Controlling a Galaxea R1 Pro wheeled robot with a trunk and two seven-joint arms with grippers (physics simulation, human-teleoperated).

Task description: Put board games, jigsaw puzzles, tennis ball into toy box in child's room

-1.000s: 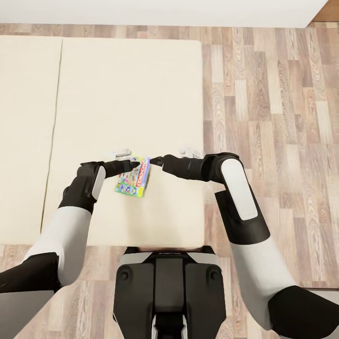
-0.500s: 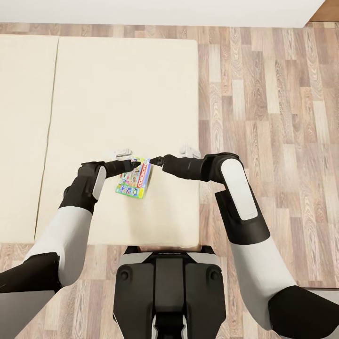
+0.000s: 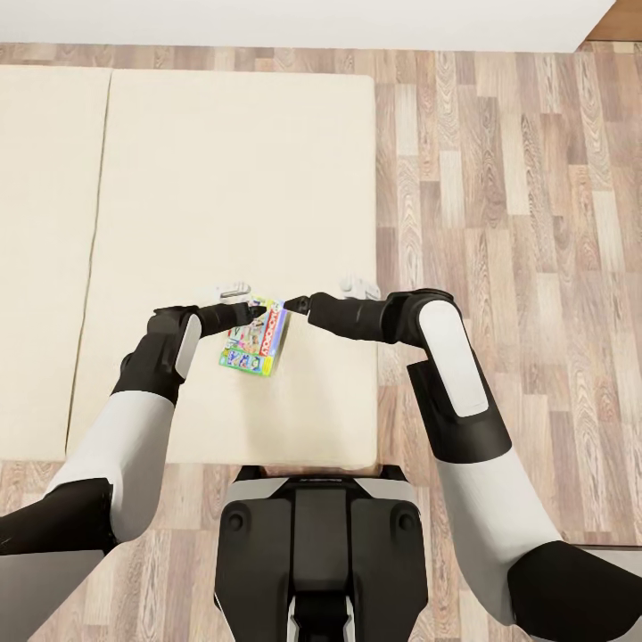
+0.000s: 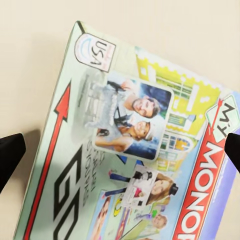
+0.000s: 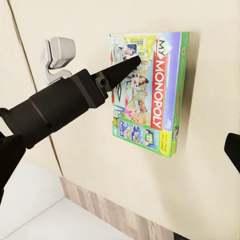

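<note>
A pale blue-green board game [image 3: 254,337] with a red band and a green edge lies flat on the beige bed [image 3: 223,178], near its front right part. My left gripper [image 3: 259,312] hovers over the box's far end, and the lid [image 4: 125,150] fills its wrist view. Its black fingertips [image 4: 10,155] stand wide apart at either side, open. My right gripper [image 3: 292,306] is just right of the box's far corner, open, with both fingertips [image 5: 233,149] showing. From the right wrist the game [image 5: 150,95] shows with the left gripper [image 5: 122,67] over it.
The mattress has a seam [image 3: 94,223] with a second beige section [image 3: 40,223] to the left. Wooden floor [image 3: 517,223] runs along the bed's right side and behind it, up to a white wall [image 3: 312,22]. My own base [image 3: 316,553] stands at the bed's front edge.
A second ago the bed sat slightly further right in the picture. The arms and the board game kept their place in it. Over the last half second nothing has moved.
</note>
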